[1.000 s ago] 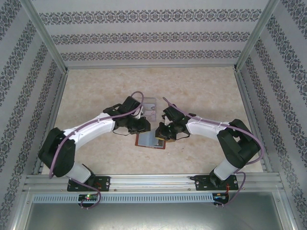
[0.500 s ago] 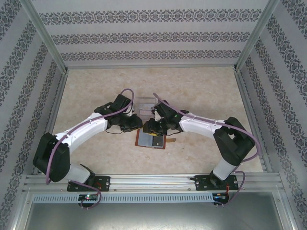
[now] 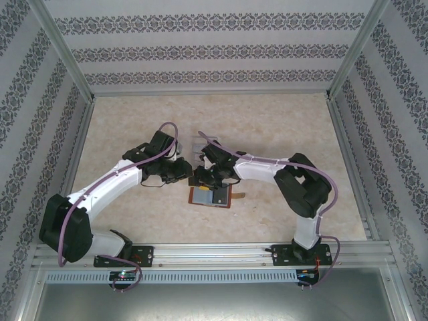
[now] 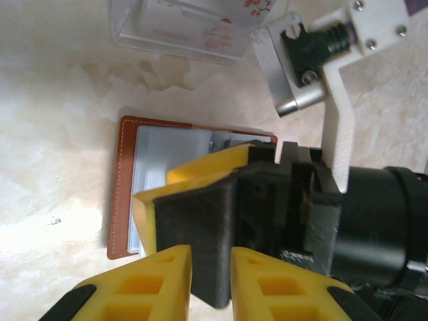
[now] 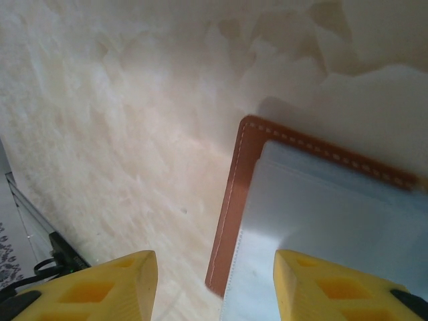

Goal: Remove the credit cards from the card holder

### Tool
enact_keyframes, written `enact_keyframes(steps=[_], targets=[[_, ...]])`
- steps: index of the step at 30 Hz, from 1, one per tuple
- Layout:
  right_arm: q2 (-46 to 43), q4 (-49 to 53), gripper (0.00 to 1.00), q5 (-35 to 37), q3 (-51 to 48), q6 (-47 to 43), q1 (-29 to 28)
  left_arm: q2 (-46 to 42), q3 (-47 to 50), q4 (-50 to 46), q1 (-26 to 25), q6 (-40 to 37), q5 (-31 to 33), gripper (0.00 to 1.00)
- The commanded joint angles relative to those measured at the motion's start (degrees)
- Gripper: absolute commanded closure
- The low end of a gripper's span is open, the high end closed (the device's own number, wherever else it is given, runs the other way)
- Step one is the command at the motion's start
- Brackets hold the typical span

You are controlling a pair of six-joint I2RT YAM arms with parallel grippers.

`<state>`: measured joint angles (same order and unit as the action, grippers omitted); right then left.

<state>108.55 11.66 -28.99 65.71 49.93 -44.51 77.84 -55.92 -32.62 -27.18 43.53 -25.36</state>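
**Right jaws apart over the open card holder; left jaws nearly together**

The right gripper [image 5: 212, 264] has its yellow fingers well apart and empty. Directly under the gap lies the card holder [image 5: 231, 200], opened flat on the table [image 5: 100, 120]. Its reddish-brown corner falls between the two fingertips, and its grey-blue inner pocket [image 5: 321, 221] runs beneath the right-hand finger.

The left gripper [image 4: 210, 253] has its fingers only a narrow slot apart. A dark block [image 4: 197, 227] fills that slot. It may be part of the right gripper's finger just ahead rather than something gripped, so I cannot tell whether these jaws are clamped on anything. Just beyond the left jaws, the card holder's stitched brown edge shows. Farther beyond stands the clear tray [image 4: 127, 30], with pale, red-printed credit cards [image 4: 200, 20] lying inside it.

From above, the two grippers meet almost tip to tip, with the card holder just on their near side and the tray just on their far side.
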Motion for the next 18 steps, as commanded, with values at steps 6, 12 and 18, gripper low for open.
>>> enact_keyframes(steps=[6,12,18], targets=[[5.96,-2.24,0.51,-3.77,3.46,-4.18,-0.45,-0.77,1.32,-0.81,1.30,-1.31,-0.51,0.77],[7.31,-3.71,0.54,-8.69,4.37,-6.38,-0.54,0.25,2.00,0.92,1.34,-0.99,-2.18,0.77],[3.52,-2.61,0.54,-10.69,4.95,-8.60,-0.15,1.42,3.14,3.23,1.31,0.34,-3.91,0.79]])
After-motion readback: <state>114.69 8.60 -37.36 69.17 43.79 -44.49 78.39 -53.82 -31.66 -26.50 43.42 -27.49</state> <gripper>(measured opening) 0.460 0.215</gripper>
